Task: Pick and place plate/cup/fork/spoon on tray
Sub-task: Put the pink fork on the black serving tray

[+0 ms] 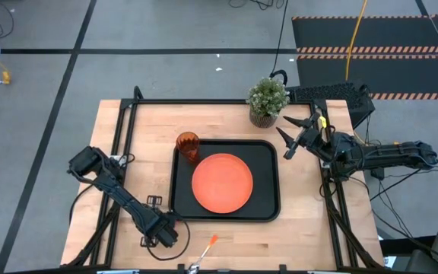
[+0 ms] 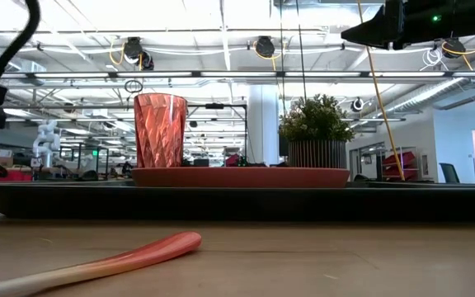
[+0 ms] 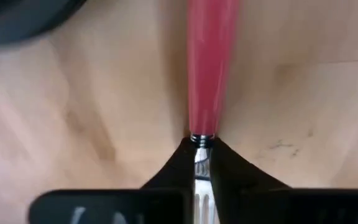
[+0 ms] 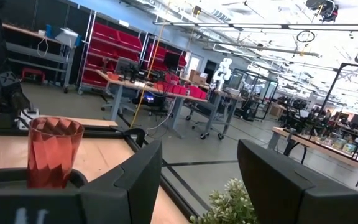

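The fork [image 3: 207, 62] has a pinkish-red handle and lies on the wooden table near the front left. My left gripper [image 3: 202, 149] stands over it, shut on it; in the high view this gripper [image 1: 164, 230] hides the fork. The orange plate [image 1: 221, 183] and the amber cup [image 1: 188, 144] stand on the black tray [image 1: 181, 199]. The orange-handled spoon [image 1: 206, 250] lies on the table by the front edge. My right gripper [image 1: 289, 137] hangs open above the table's far right, by the plant, touching nothing. My left gripper pinches the fork's metal neck [image 3: 202, 140], just where the handle ends, between its two fingertips [image 3: 179, 167]. The fingers come from above, pointing steeply down, and lie across the fork. The handle rests along the wood; the tines show between the fingers.
A potted green plant [image 1: 268, 100] stands at the far edge behind the tray. A black frame rail [image 1: 124, 129] runs along the table's left side. The tray's rounded corner [image 3: 17, 18] lies close to the fork. Bare wood stretches between tray and front edge.
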